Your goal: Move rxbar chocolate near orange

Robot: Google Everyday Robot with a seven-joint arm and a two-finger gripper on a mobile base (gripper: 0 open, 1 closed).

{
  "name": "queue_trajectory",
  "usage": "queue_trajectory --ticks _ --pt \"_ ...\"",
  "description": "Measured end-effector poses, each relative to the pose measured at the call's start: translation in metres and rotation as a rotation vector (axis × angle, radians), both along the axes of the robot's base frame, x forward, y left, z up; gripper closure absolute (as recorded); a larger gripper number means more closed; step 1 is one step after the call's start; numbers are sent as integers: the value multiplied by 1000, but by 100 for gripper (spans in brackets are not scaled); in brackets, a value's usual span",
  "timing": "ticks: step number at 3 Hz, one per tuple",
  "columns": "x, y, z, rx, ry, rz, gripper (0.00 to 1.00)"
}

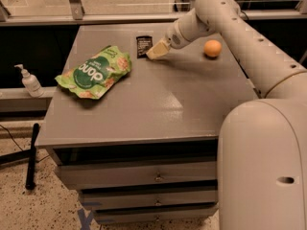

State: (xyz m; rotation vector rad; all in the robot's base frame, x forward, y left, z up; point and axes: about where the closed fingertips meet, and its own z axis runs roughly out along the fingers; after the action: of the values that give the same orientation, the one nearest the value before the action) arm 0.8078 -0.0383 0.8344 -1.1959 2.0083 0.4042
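Observation:
The rxbar chocolate (143, 46) is a small black bar lying flat near the back of the grey cabinet top. My gripper (157, 51) hovers right beside it, at the bar's right edge, its pale fingers pointing down and to the left. The orange (212, 48) rests on the same surface to the right, roughly a hand's width beyond my wrist. My arm reaches in from the right and crosses above the back right part of the top.
A large green chip bag (95, 72) lies on the left half of the cabinet top (158, 99). A hand-sanitizer pump bottle (29, 80) stands on a ledge to the left. Drawers run below the front edge. My robot body fills the lower right.

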Motion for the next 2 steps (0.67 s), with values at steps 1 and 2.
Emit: queue_trajectory --ticks 1,2 --pt "0 0 0 0 0 0 36" --pt "0 0 0 0 0 0 13"
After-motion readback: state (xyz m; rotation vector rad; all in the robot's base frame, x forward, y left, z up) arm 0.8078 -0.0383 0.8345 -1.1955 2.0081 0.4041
